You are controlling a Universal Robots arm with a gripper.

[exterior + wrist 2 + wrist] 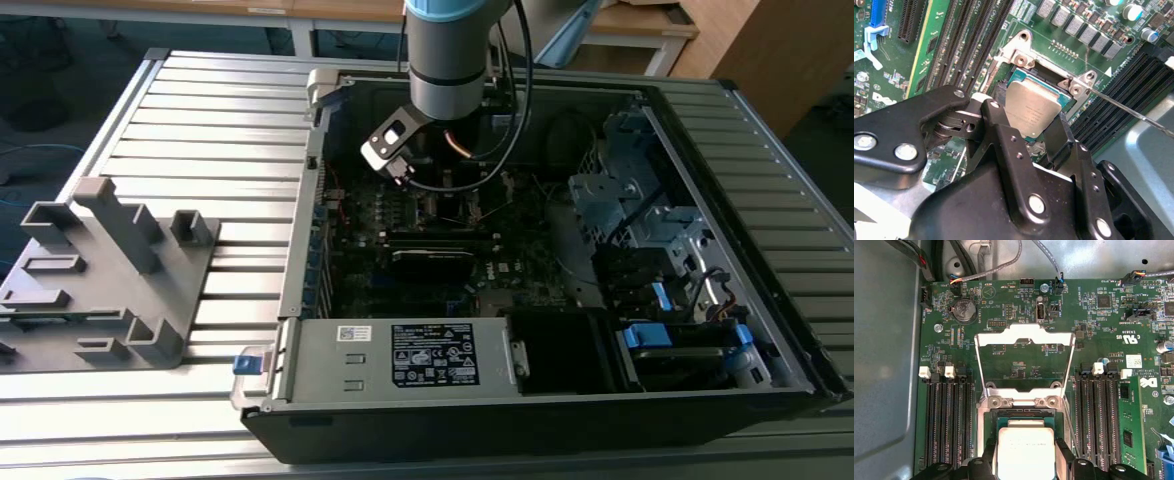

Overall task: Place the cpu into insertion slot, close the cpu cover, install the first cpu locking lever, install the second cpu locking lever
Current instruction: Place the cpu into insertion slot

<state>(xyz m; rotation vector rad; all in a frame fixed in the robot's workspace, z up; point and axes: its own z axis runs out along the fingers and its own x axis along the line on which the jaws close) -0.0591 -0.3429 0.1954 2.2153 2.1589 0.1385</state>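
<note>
In the second wrist view we see the gripper (1029, 116) with its fingers pressed against two opposite sides of the cpu (1031, 100), holding it at the insertion slot (1021, 413); whether the chip is fully seated we cannot tell. The cpu cover (999, 338) is hinged open beyond the slot, over the motherboard (1004, 295)

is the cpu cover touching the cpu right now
Apart. In the first wrist view the cpu cover is swung open, clear of the cpu.
</note>
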